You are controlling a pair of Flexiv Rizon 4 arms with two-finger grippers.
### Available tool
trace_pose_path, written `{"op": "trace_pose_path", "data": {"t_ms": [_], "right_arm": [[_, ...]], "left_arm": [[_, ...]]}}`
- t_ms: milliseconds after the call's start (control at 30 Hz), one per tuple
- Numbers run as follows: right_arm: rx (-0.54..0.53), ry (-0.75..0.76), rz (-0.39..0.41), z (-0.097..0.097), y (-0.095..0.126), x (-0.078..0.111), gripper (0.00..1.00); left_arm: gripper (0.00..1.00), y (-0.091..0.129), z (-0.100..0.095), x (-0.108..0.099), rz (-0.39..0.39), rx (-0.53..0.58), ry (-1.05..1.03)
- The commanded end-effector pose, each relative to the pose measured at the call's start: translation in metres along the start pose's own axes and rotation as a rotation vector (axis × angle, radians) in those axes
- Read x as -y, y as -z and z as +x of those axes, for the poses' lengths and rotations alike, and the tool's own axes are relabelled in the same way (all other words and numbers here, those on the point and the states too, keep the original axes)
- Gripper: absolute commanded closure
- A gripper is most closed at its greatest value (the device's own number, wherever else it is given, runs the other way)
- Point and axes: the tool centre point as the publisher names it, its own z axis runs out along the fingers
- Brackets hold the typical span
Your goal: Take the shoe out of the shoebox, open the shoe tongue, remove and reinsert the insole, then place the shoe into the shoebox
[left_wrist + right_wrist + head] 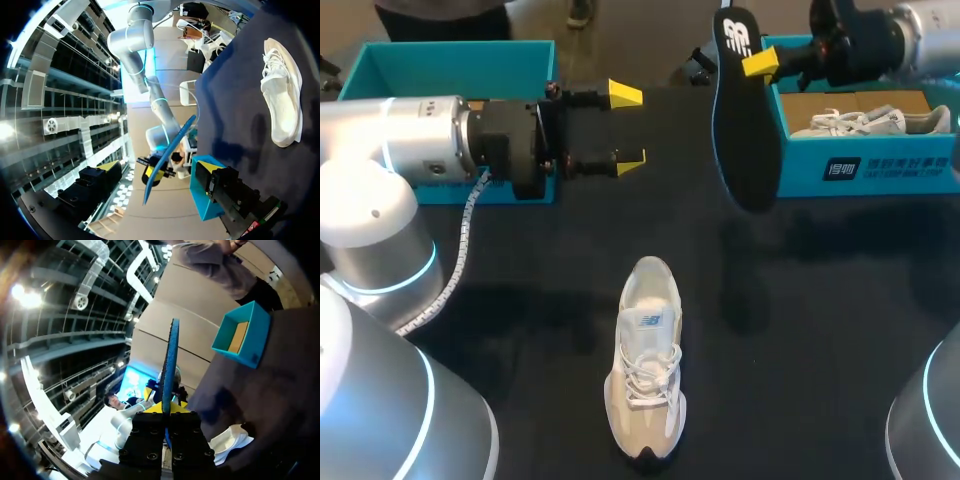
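Observation:
A white and beige shoe (645,360) lies on the black table near the front middle, toe pointing toward me; the left wrist view shows the same shoe (282,92) off to one side. A dark insole (745,110) with a blue edge hangs upright above the table at the back. My right gripper (760,62) is shut on its top end. In the right wrist view the insole (171,365) runs edge-on straight out from between the fingers. My left gripper (628,128) is open and empty, left of the insole and apart from it.
A teal shoebox (865,172) at the back right holds a second white shoe (870,122). Another teal box (450,60) stands at the back left, behind my left arm. My right arm's gripper (150,172) with the insole (167,155) shows ahead of my left fingers.

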Motion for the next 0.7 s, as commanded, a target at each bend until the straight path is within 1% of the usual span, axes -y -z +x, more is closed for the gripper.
{"op": "trace_pose_path", "data": {"t_ms": [33,433,533,567,700], "right_arm": [[0.003,-0.001,0.004,0.000,0.000,-0.001,1.00],[0.003,-0.001,0.004,0.000,0.000,-0.001,1.00],[0.010,-0.089,0.026,-0.009,-0.003,-0.008,1.00],[0.002,-0.107,0.022,-0.011,-0.003,-0.010,1.00],[0.015,-0.169,0.031,-0.015,-0.003,-0.015,1.00]], "left_arm": [[0.00,-0.002,0.001,0.000,-0.003,0.002,-0.002],[0.00,-0.002,0.001,0.000,-0.003,0.002,-0.002],[0.00,-0.003,0.002,-0.001,-0.001,-0.002,-0.012],[0.00,-0.004,0.002,-0.001,0.003,-0.007,-0.023],[0.00,-0.006,0.005,-0.004,0.004,-0.019,-0.053]]}}
